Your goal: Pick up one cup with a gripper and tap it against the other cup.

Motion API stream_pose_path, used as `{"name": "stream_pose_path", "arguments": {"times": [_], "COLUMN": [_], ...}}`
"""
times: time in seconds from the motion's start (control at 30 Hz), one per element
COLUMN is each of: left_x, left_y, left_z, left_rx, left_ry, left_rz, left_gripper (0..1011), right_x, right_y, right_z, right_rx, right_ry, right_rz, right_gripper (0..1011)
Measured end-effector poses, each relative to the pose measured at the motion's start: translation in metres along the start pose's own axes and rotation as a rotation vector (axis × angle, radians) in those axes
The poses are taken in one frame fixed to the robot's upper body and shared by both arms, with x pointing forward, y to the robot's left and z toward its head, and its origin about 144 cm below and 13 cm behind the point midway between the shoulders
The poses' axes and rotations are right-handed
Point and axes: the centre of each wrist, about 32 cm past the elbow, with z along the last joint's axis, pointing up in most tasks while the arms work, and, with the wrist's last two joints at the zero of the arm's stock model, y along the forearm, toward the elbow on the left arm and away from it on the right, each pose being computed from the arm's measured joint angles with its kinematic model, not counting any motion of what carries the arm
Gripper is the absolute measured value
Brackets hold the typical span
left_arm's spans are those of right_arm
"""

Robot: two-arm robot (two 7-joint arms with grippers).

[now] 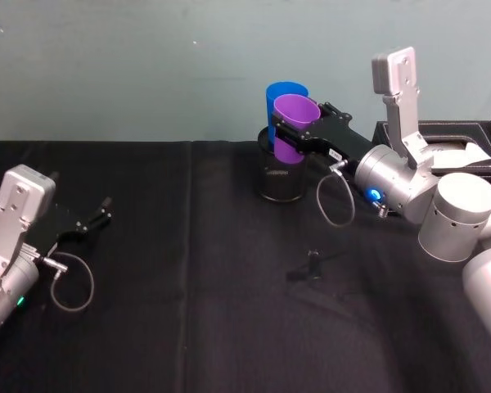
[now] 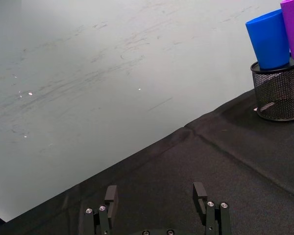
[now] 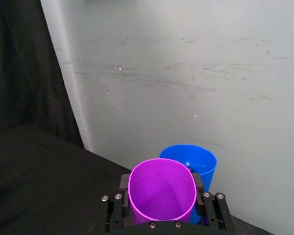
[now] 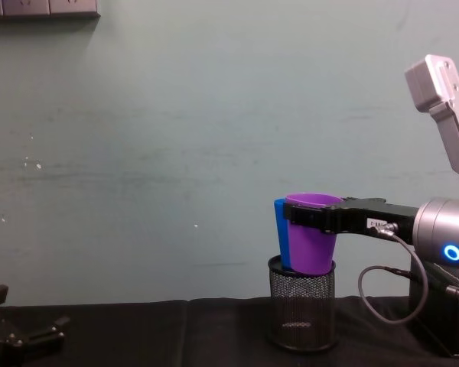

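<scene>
The purple cup [image 1: 295,123] is held upright in my right gripper [image 1: 293,135], whose black fingers are shut on its sides. It presses against the blue cup [image 1: 280,97], which stands on the black wire-mesh pen holder [image 1: 281,182] just behind it. In the right wrist view the purple cup [image 3: 161,193] sits between the fingers with the blue cup [image 3: 193,164] right behind. In the chest view the purple cup [image 4: 311,237] overlaps the blue cup [image 4: 279,229] above the holder [image 4: 301,310]. My left gripper [image 1: 94,219] rests open at the table's left.
A black cloth covers the table [image 1: 188,327]. A black box [image 1: 458,151] with white paper sits at the back right behind my right arm. A small dark object [image 1: 313,266] lies on the cloth in front of the holder. A pale wall stands behind.
</scene>
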Motion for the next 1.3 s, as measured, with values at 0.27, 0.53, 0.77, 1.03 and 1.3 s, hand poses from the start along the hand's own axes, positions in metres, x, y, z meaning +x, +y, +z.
{"name": "stream_pose_path", "arguments": {"times": [0.27, 0.53, 0.77, 1.03, 1.3], "left_x": [0.0000, 0.0000, 0.0000, 0.0000, 0.0000], "left_y": [0.0000, 0.0000, 0.0000, 0.0000, 0.0000], "left_z": [0.0000, 0.0000, 0.0000, 0.0000, 0.0000], "left_rx": [0.000, 0.000, 0.000, 0.000, 0.000], "left_ry": [0.000, 0.000, 0.000, 0.000, 0.000], "left_rz": [0.000, 0.000, 0.000, 0.000, 0.000], "left_gripper": [1000, 1000, 1000, 1000, 1000], "right_x": [0.0000, -0.0001, -0.0001, -0.0001, -0.0001], "right_y": [0.0000, 0.0000, 0.0000, 0.0000, 0.0000], "right_z": [0.0001, 0.0002, 0.0002, 0.0002, 0.0002], "right_rx": [0.000, 0.000, 0.000, 0.001, 0.001], "right_ry": [-0.001, -0.001, -0.001, -0.001, -0.001], "right_rz": [0.000, 0.000, 0.000, 0.000, 0.000], "right_gripper": [734, 733, 733, 734, 733]}}
